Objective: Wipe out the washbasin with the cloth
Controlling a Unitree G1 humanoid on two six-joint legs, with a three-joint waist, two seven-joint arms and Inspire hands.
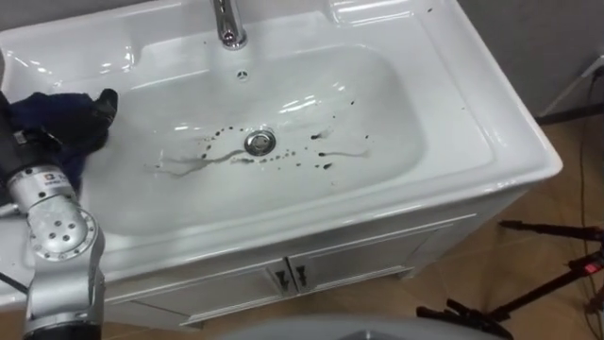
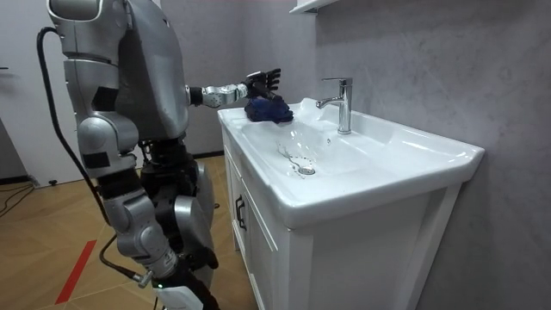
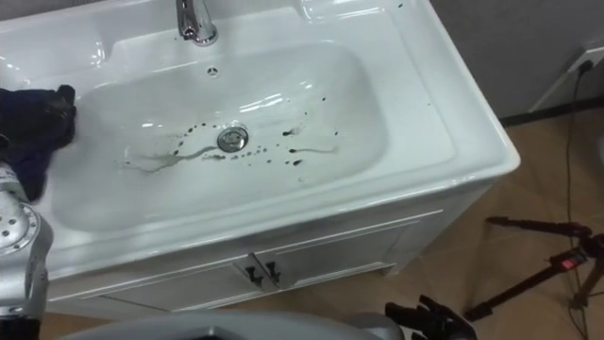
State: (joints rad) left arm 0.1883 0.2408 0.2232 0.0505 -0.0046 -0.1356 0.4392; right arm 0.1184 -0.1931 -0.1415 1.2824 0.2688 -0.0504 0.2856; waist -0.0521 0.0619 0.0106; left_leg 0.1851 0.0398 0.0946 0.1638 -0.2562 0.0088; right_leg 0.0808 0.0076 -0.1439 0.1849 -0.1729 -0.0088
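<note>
No word, number, label or sign can be read anywhere; the white basin (image 1: 453,104), its tap (image 1: 227,24) and the cabinet doors (image 1: 359,264) beneath bear no legible mark. The dark specks (image 1: 326,165) by the drain (image 1: 260,142) are stains, not lettering; the dark blue cloth (image 1: 52,118) shows no print.

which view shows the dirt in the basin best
The left eye view: from above, the dark splatter lies plain around the drain. The right eye view shows much the same; the room view, a faint streak.
</note>
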